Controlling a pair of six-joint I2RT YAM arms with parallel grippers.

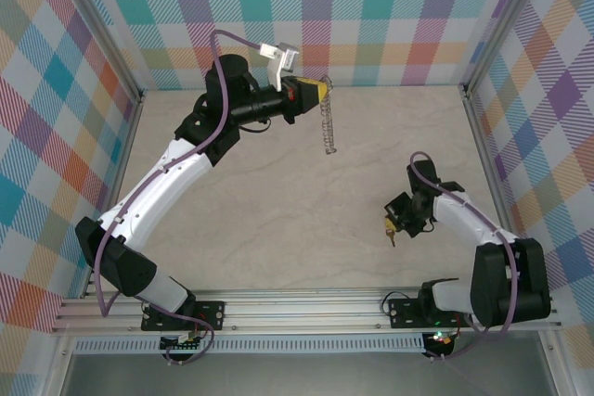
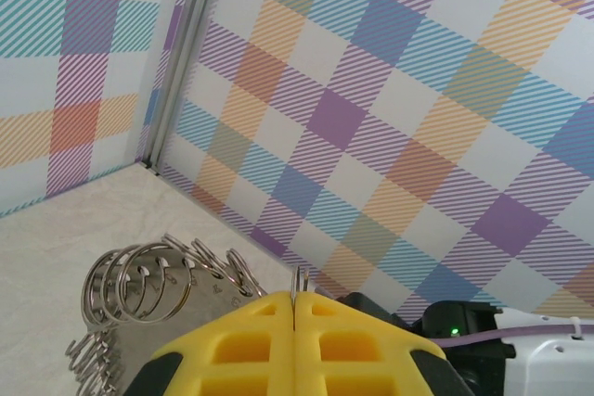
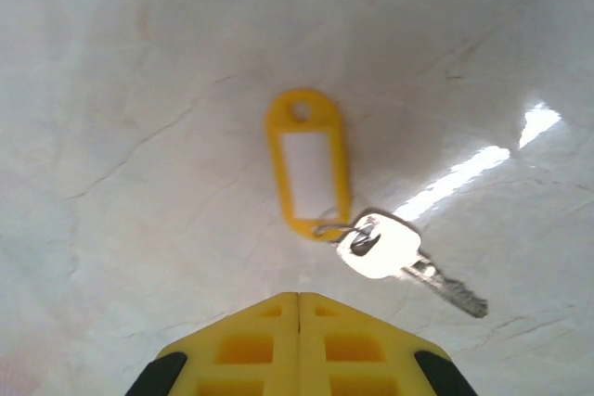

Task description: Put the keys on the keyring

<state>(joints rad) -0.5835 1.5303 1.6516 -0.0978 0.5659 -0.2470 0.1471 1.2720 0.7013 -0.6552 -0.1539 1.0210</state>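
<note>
Grey keyring is pinched by left gripper; right gripper is closed empty, yellow-tagged key lying mid-frame above it.

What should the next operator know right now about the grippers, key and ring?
Left gripper: shut on the large grey metal keyring lined with small loops, hanging at the far side of the pale table.
Right gripper: shut, empty, pointing down at the table.
Silver key with a yellow plastic tag: lying flat just ahead of that gripper, not gripped.
Done: keyring lifted. Left: grasp the key, carry it to the keyring, thread it on.
</note>
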